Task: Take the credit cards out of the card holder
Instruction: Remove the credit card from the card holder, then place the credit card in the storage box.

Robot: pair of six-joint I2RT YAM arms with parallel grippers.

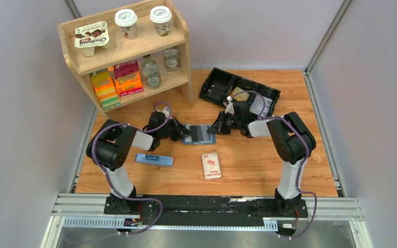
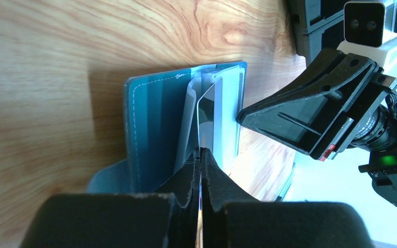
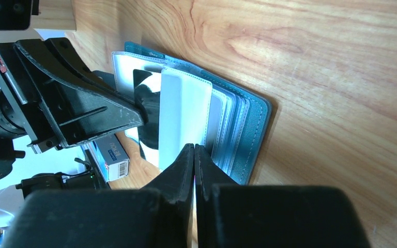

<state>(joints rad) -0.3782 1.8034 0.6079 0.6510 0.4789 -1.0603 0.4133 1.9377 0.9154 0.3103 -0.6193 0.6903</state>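
**Caller:** Where's the holder?

**Me:** Middle of the desk (image 1: pixel 269 165), right between my two arms. The holder (image 2: pixel 150 129) lies open, its teal cover flat on the wood and the inner leaves fanned upward.

**Caller:** And the left gripper?

**Me:** My left gripper (image 2: pixel 201 151) is clamped tight, fingers pressed together on the near edge of the card (image 2: pixel 207 116) (the dark glossy one, almost a mirror from my wrist camera). The card stands on edge in among the leaves, and I can't tell how deep in the slot it sits.

**Caller:** Right side?

**Me:** My right gripper (image 3: pixel 194 147) comes in from the opposite side, jaws closed too. It nips the edge of a pale leaf (image 3: pixel 185 111) of the holder. The two grippers face each other across the holder, tips close together.

**Caller:** Anything else on the desk?

**Me:** A blue box (image 1: pixel 155 159) sits beside my left arm, on the near side of the holder. A white pack (image 1: pixel 211 166) lies toward the front centre. Both are apart from the holder. A black tray (image 1: pixel 240 90) is at the back behind my right arm. A wooden shelf (image 1: pixel 129 51) stands back left, with cups on top and bottles below.
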